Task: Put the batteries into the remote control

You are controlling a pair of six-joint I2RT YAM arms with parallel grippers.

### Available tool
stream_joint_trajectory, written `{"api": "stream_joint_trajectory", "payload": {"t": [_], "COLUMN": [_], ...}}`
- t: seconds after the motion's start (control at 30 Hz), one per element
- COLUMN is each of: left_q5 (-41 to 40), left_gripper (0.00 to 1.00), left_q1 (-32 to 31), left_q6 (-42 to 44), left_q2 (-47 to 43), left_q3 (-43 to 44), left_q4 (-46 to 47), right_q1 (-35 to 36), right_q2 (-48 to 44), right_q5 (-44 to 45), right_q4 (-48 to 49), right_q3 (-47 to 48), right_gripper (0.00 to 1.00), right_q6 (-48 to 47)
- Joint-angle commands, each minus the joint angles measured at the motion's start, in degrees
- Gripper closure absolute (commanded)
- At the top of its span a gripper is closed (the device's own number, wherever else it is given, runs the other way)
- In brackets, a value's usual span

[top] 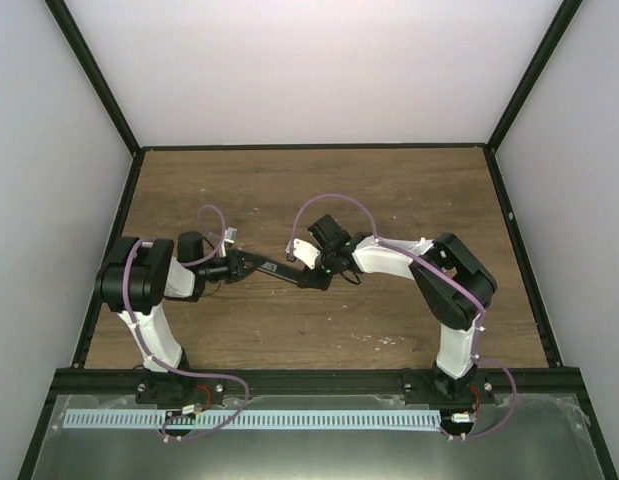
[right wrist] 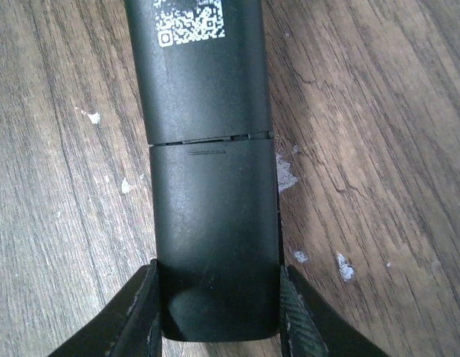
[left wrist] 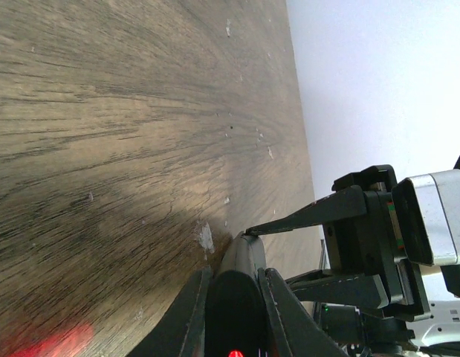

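Observation:
The remote control is a long black bar held between both arms just above the wooden table. My left gripper is shut on its left end; in the left wrist view the remote sits between the two fingers. My right gripper is shut on its right end; in the right wrist view the remote shows its back, with the cover in place below a seam and a white QR label above. The fingers press on both sides. The batteries are out of view.
The wooden table lies inside white walls with a black frame. A white tag hangs by the right wrist. Purple cables loop over both arms. The right arm's gripper and camera body fill the right of the left wrist view.

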Motion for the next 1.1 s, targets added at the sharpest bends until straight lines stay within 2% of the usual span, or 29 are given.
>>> {"api": "stream_joint_trajectory", "payload": {"t": [0.0,0.77,1.07], "left_q5": [-2.8,-2.0,-1.9], "left_gripper": [1.0,1.0,1.0], "left_q1": [-0.4,-0.4,-0.4], "left_q6": [3.4,3.3,3.4], "left_q2": [-0.3,0.0,0.2], "left_q3": [-0.4,-0.5,-0.4], "left_q4": [-1.7,-1.3,-1.6], "right_q1": [0.5,0.4,0.4], "right_q2": [1.3,1.2,0.9], "right_q5": [1.0,5.9,6.0], "right_q4": [-0.2,3.3,4.0], "right_q3": [2.4,0.8,0.3], "right_gripper": [0.76,0.68,0.57], "right_q6": [-0.5,-4.6,-4.8]}}
